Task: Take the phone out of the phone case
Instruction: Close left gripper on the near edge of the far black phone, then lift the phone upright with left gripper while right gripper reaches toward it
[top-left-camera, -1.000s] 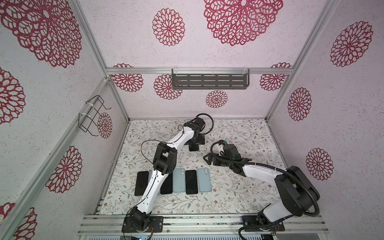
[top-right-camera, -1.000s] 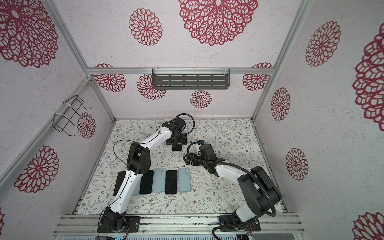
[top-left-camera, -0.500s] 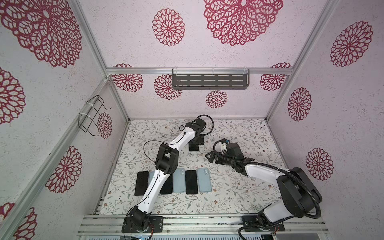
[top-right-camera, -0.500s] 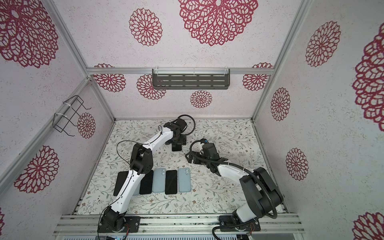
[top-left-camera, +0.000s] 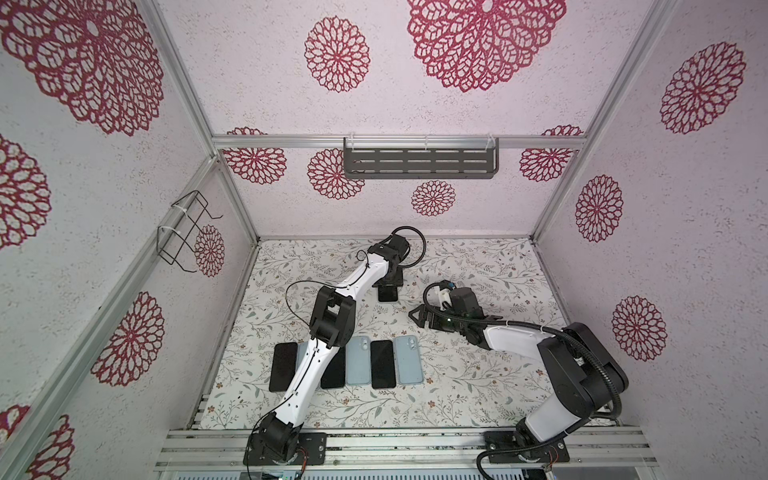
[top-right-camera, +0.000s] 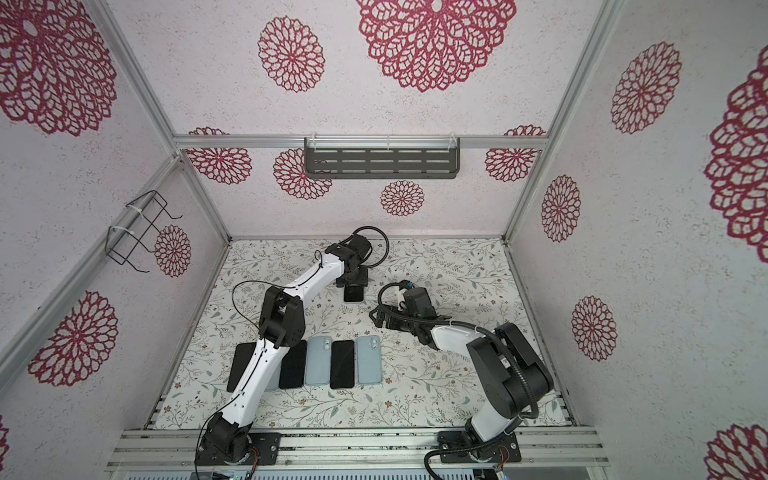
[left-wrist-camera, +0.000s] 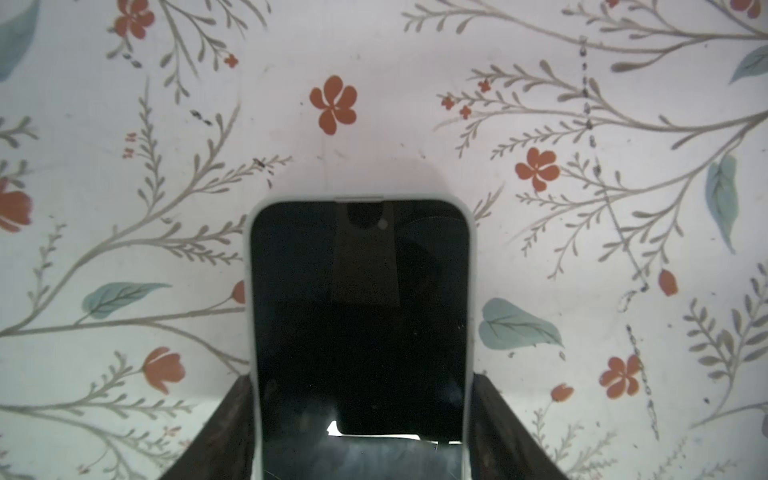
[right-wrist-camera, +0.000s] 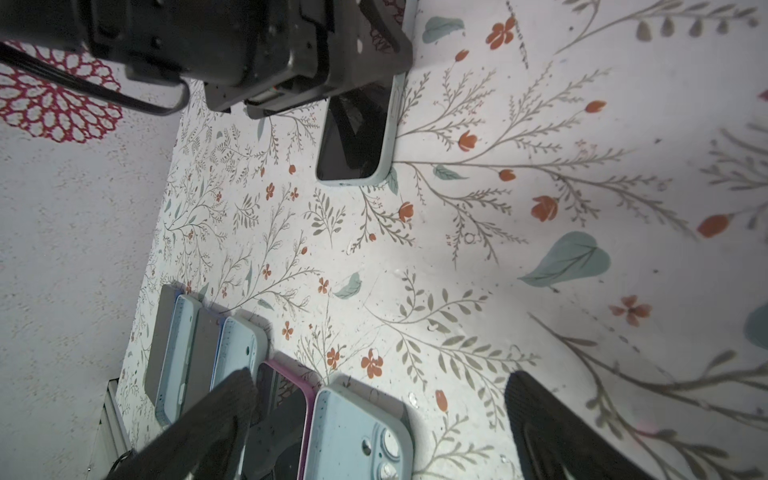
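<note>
We see phone face up in pale phone case on floral table, toward back wall; left gripper grasps case by both long edges; right gripper hovers released, empty.

The black-screened phone in a pale mint case runs off the left wrist picture's edge. In both top views the white left arm hides its far end (also most of a pale-blue case).

The left jaws have closed onto the phone.
</note>
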